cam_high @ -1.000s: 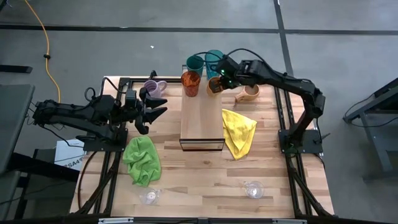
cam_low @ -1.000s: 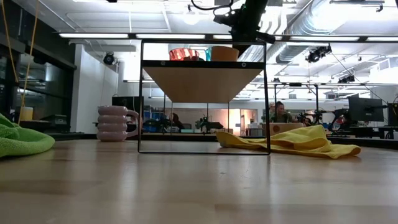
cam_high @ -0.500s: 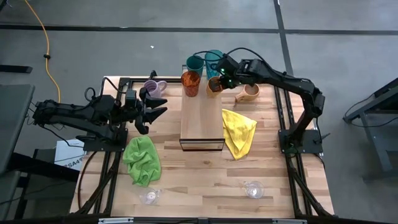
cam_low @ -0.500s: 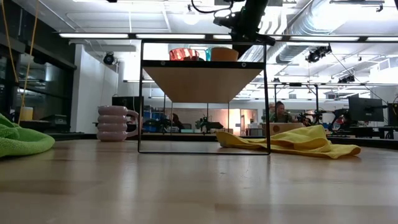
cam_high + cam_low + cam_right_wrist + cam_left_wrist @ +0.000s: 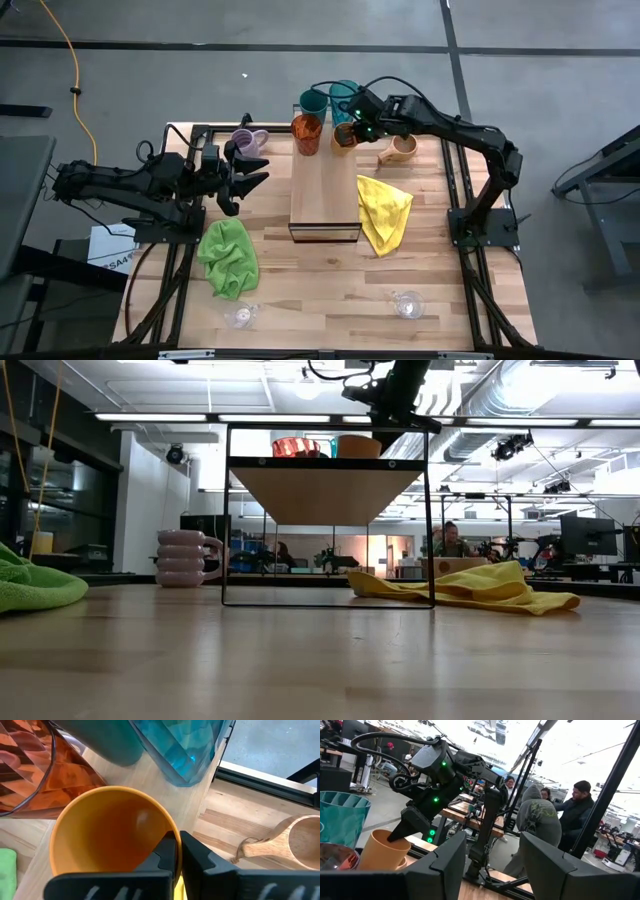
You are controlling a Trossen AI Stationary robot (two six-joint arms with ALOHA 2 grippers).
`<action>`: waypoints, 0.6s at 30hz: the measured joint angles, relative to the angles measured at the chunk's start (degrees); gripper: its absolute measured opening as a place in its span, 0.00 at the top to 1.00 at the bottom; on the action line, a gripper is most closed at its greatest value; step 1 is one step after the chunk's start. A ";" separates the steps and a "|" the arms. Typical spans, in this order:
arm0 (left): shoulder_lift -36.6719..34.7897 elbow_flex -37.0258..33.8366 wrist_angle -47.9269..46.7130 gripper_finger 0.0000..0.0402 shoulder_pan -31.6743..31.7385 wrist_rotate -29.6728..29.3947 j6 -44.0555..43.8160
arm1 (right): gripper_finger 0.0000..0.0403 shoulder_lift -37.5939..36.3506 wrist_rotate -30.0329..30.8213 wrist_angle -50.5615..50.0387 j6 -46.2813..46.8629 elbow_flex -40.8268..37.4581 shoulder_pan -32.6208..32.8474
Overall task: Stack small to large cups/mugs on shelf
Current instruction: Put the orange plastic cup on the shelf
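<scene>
My right gripper is shut on the orange cup at the far end of the light-wood shelf. Beside the cup stand the amber tumbler and two teal tumblers. The lavender mug stands on the table left of the shelf, and the tan mug to its right. Two clear glasses sit near the front edge. My left gripper is open and empty near the lavender mug. My right gripper holds the orange cup by its rim, on the side toward the tan mug, with one finger inside the cup and the other outside. The fingers slant down from the table's right. The cup is open end up; in the low view its base is level with the shelf top.
A yellow cloth lies right of the shelf and a green cloth lies to its left front. People stand beyond the table in the left wrist view. The table's middle front is bare wood.
</scene>
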 joint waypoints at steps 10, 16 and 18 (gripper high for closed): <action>0.00 0.00 0.00 0.57 0.00 0.02 0.00 | 0.89 -0.02 0.04 0.05 -0.08 0.00 0.00; 0.00 0.00 0.00 0.57 0.00 0.02 0.00 | 0.80 -0.02 0.50 0.64 -0.11 0.00 0.00; 0.00 0.00 0.00 0.57 0.00 0.02 0.00 | 0.79 -0.02 0.50 0.96 -0.08 0.00 0.00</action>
